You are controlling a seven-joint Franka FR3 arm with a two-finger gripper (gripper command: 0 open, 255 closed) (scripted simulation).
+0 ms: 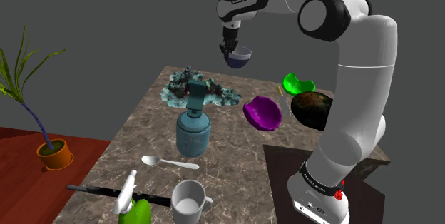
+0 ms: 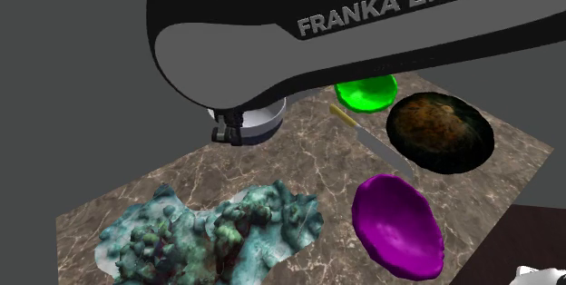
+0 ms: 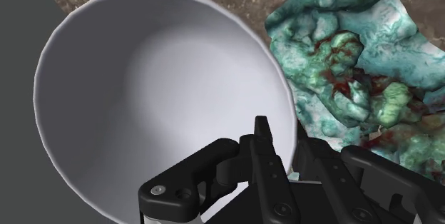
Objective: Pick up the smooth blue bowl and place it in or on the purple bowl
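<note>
My gripper hangs high above the far end of the marble table, shut on the rim of the blue bowl, which is lifted clear of the surface. In the wrist view the bowl's inside looks pale grey, with one finger inside the rim and the other outside it, at my gripper. The purple bowl lies tilted on the table, nearer the stand and toward the shoulder view's right of the held bowl. It is seen again at the second exterior view's lower right, the purple bowl.
Below the gripper lies a teal coral-like lump. A green bowl, a dark brown bowl and a knife sit beside the purple bowl. A teal pump bottle, spoon and mug stand nearer.
</note>
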